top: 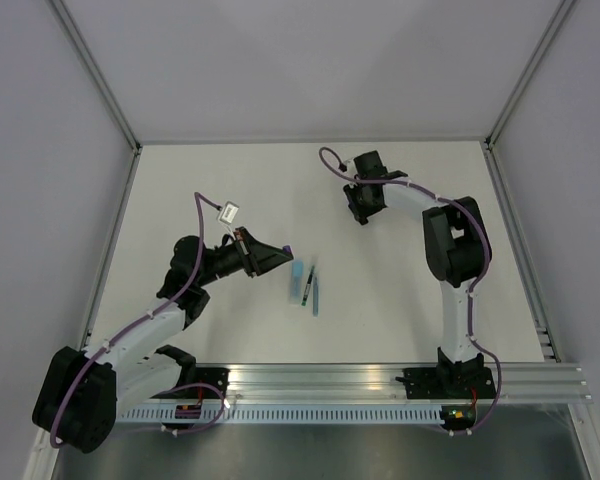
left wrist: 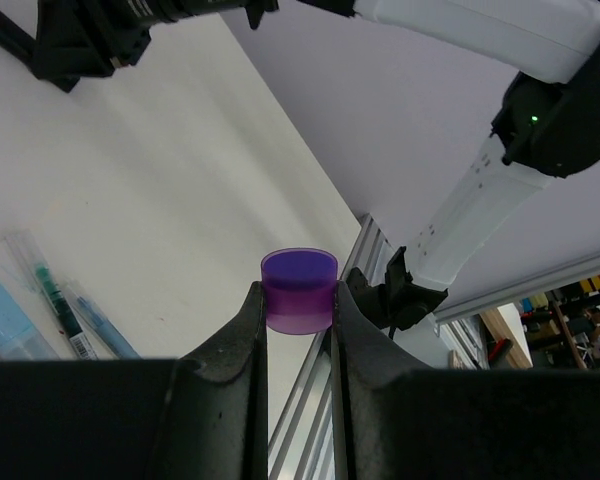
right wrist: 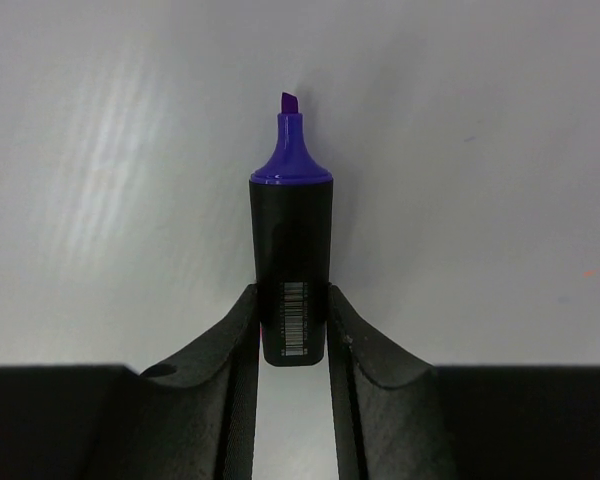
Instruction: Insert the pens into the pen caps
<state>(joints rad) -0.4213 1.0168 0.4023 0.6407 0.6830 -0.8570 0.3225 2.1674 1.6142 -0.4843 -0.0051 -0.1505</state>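
A short purple pen cap [left wrist: 299,290] sits upright between my left fingertips, and the left gripper [left wrist: 299,308] is shut on it above the table, left of centre [top: 280,256]. At the table's far side, my right gripper [right wrist: 293,312] has its jaws pressed against both sides of the rear end of the stubby black-and-purple marker [right wrist: 292,240]. The marker's purple tip points away from the wrist. From above, the right gripper [top: 363,212] hides the marker. Mid-table lie a pale-blue highlighter [top: 298,283], a thin dark pen [top: 308,285] and a thin blue pen [top: 315,298].
An aluminium rail [top: 380,380] runs along the near edge by both arm bases. Grey walls enclose the white table [top: 210,190] on three sides. A small white tag [top: 229,212] hangs on the left arm's cable.
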